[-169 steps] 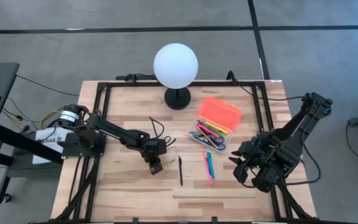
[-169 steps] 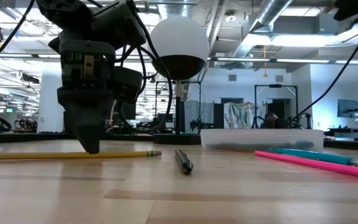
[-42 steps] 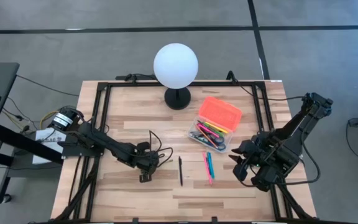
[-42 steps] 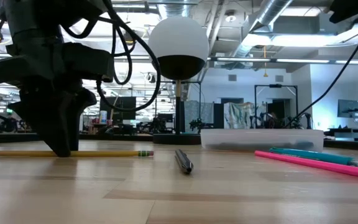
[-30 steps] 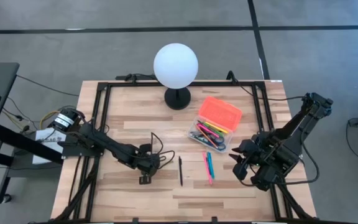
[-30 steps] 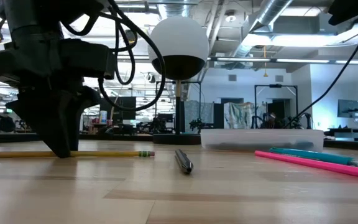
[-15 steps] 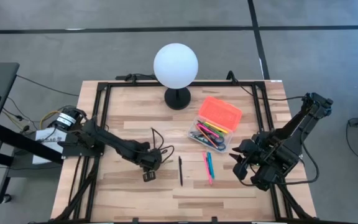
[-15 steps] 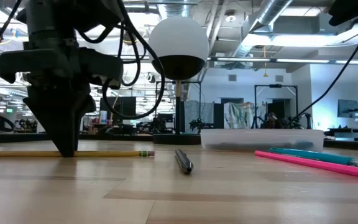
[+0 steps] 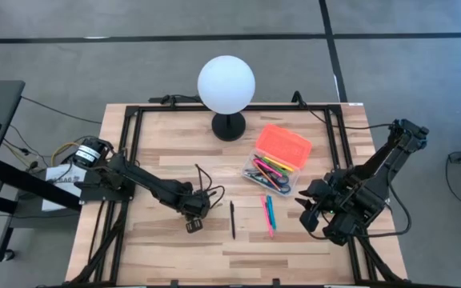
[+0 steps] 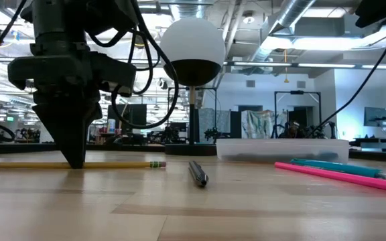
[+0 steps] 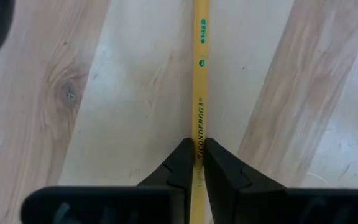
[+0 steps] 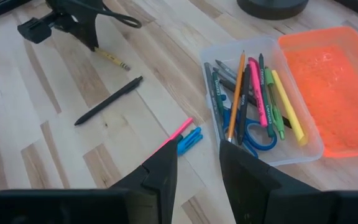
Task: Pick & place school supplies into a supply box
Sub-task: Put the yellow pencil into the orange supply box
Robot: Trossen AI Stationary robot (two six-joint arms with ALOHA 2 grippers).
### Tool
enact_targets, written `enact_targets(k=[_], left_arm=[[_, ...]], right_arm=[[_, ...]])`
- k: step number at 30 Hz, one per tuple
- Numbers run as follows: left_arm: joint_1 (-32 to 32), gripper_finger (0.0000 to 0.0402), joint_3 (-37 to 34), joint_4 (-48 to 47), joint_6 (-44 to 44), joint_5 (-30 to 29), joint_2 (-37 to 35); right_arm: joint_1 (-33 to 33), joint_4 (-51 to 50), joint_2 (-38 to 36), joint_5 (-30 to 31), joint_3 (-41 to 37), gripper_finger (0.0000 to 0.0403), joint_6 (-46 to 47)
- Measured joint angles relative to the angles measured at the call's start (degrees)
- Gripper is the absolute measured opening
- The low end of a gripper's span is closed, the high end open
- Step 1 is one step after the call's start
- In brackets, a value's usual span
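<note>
A yellow pencil (image 10: 116,164) lies flat on the wooden table, its eraser end (image 10: 157,164) toward the black pen (image 10: 198,173). My left gripper (image 9: 192,225) stands over it, fingers pointing down and shut on it. My right gripper (image 9: 308,210) hangs open above the table's right side, near the supply box (image 9: 272,173). The box is clear plastic with its orange lid (image 9: 284,145) lying open beside it. It holds several pens and markers and the blue-handled scissors (image 12: 253,135). A pink marker and a blue marker (image 9: 267,214) lie side by side on the table. My left gripper pinches the pencil's shaft about midway along its length (image 11: 199,138) between its two fingertips (image 11: 184,157). The fingers come from above, pointing down, and lie across the pencil. The pencil rests flat on the table under them.
A white globe lamp (image 9: 226,84) on a black foot stands at the table's far middle. A black frame (image 9: 126,144) runs around the tabletop. Bare wood lies along the near edge (image 9: 230,260).
My left gripper has shifted a little along the pencil toward its sharpened end and has rolled about its own axis, staying down at the table. The pencil has kept its place on the wood.
</note>
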Motion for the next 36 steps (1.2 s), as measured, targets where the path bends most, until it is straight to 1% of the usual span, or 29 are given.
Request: enact_targets(k=[2,7,14,16,18,20,22,25,26,29,31,34,36], left_arm=[[0.04,0.0009,0.00,-0.10,0.04,-0.25,-0.02],[0.09,0.0013,0.00,-0.17,-0.08,-0.93,-0.02],[0.19,0.0005,0.00,-0.30,-0.45,-1.97,-0.02],[0.26,0.0006,0.02,-0.66,-1.55,-3.26,-0.02],[0.61,0.0006,0.02,-0.61,-2.03,-3.18,-0.02],[0.70,0.0007,-0.01,0.60,-0.41,-1.84,-0.02],[0.21,0.0007,-0.15,2.69,3.11,-0.29,-0.02],[-1.08,0.0007,-0.33,3.80,6.75,-0.10,-0.04],[-1.21,0.0007,-0.33,3.41,6.42,-1.02,-0.04],[-0.75,0.0007,-0.01,-1.21,-1.46,-3.89,-0.04],[0.24,0.0008,0.18,-2.64,-4.12,-3.68,-0.04],[1.14,0.0008,0.19,-2.12,-3.39,-2.59,-0.04],[1.40,0.0008,-0.03,0.85,0.67,-1.21,-0.04]], right_arm=[[0.00,0.09,0.00,-0.01,0.00,0.0113,0.00],[0.00,0.09,0.00,0.00,0.00,0.0113,-0.02],[0.00,0.07,0.00,0.02,0.00,0.0113,-0.07],[0.00,0.07,0.00,0.02,0.00,0.0113,-0.07],[0.00,0.07,0.00,0.02,0.00,0.0113,-0.09],[0.00,0.07,0.00,0.03,0.00,0.0113,-0.07],[0.00,0.07,0.00,0.03,0.00,0.0113,-0.09],[0.00,0.07,0.00,0.04,0.00,0.0113,-0.09],[0.00,0.07,0.00,0.07,0.00,0.0113,-0.09],[0.00,0.01,0.00,0.23,0.00,0.0113,-0.13],[0.00,-0.16,0.00,0.57,0.00,0.0113,-0.13],[-0.02,-0.75,0.00,0.61,0.00,0.0113,-0.12],[-0.02,-0.84,0.00,0.61,0.00,0.0113,-0.09]])
